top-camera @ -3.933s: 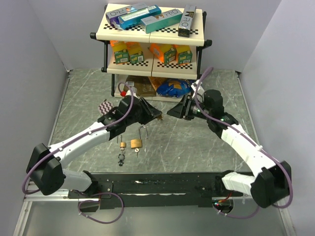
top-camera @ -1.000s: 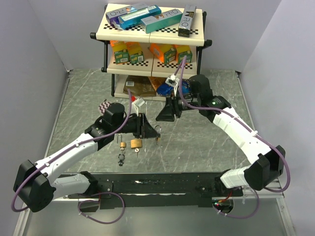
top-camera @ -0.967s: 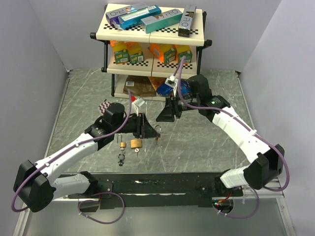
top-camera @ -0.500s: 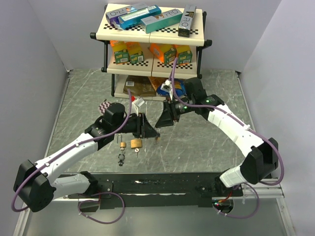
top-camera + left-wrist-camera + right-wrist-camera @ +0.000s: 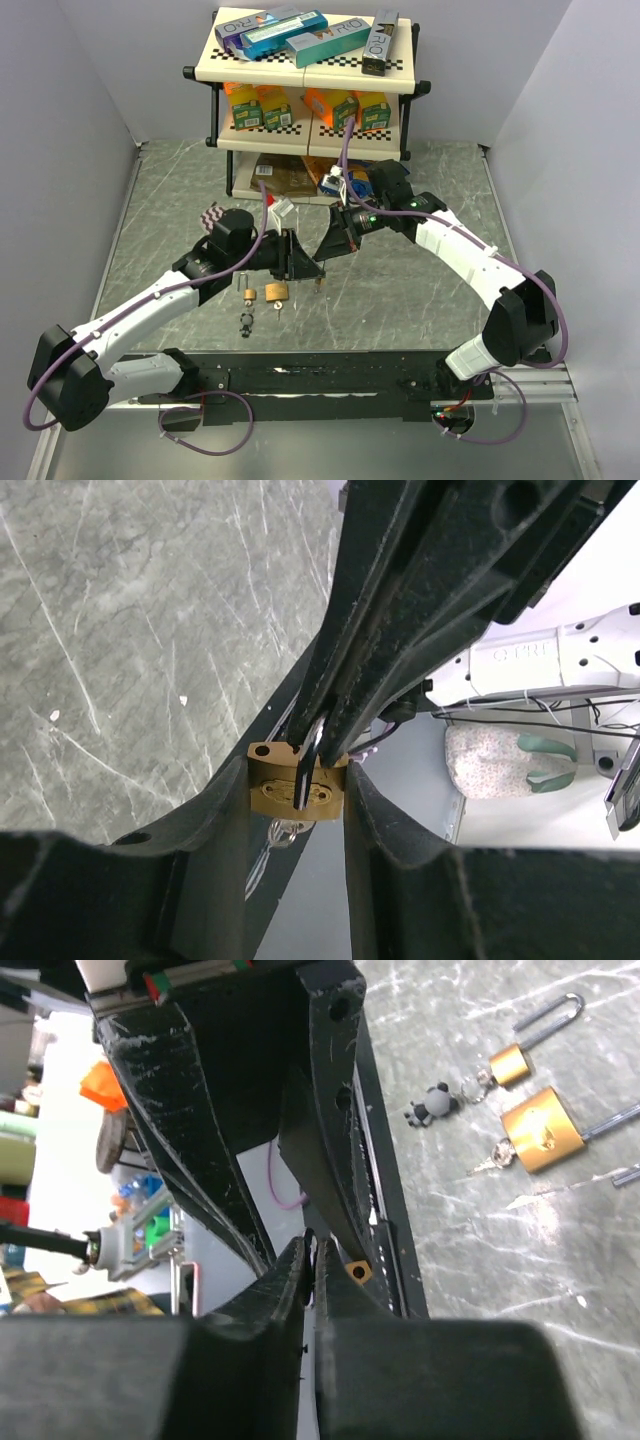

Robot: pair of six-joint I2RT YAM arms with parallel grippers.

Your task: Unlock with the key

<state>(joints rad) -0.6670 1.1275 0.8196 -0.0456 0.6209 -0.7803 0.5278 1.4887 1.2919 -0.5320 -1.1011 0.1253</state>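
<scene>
Top view: the left gripper [image 5: 304,264] and right gripper [image 5: 329,249] are meeting tip to tip above the table [image 5: 420,290], near a loose padlock [image 5: 276,292].

Left wrist: the left fingers are clamping a brass padlock [image 5: 278,792] by its sides. Its shackle is pinched between the right fingers.

Right wrist: the right fingers are pressing almost together, hiding the shackle. A panda keyring [image 5: 432,1105] is lying on the table.
</scene>
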